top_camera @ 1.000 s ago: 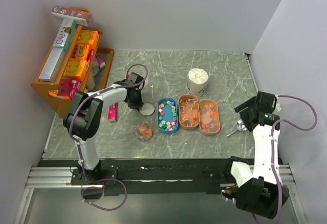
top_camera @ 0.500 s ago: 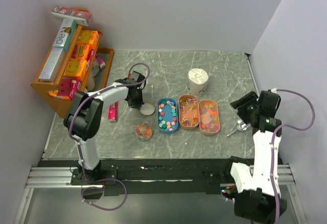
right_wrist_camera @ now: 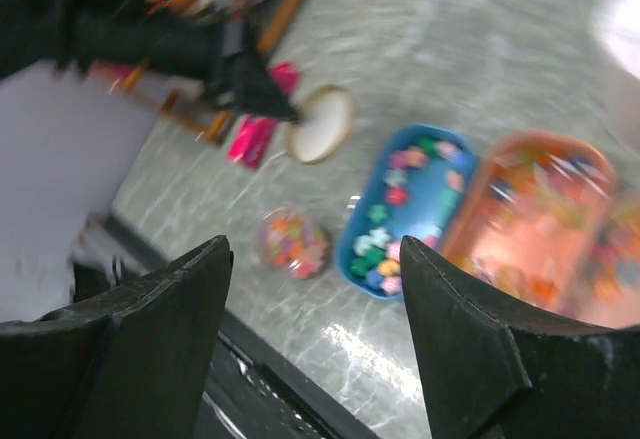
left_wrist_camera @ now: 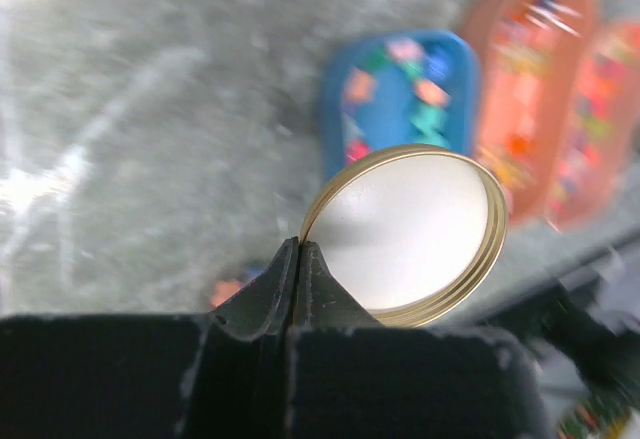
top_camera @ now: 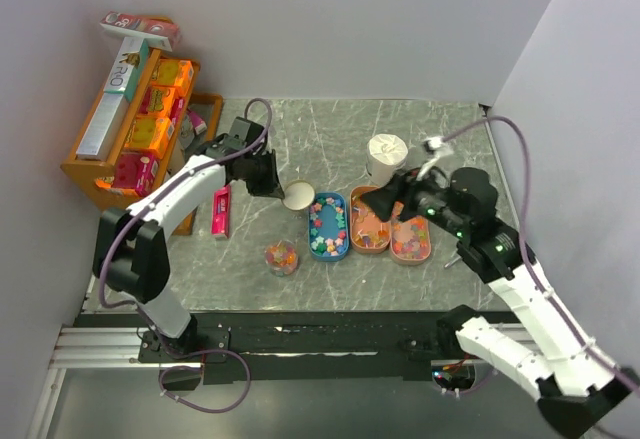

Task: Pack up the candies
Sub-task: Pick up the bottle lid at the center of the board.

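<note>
Grey marbled table (top_camera: 457, 130) carries the candies (top_camera: 327, 227) in three oval trays (top_camera: 310, 231) near its middle, with more in a small round jar (top_camera: 281, 257) toward the near edge. Beside the trays' far-left end, the left gripper (left_wrist_camera: 300, 259) is clamped on the rim of a gold-edged lid (left_wrist_camera: 410, 229), held off the surface. The right gripper (right_wrist_camera: 315, 254) hangs spread wide above the trays. So thin an edge pinch could let the lid swing or drop, and two arms crowding the trays risk a knock that scatters sweets.

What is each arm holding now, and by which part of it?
The left gripper holds the round lid, with its fingers pinched shut on the lid's rim. The right gripper is open and holds nothing.
</note>
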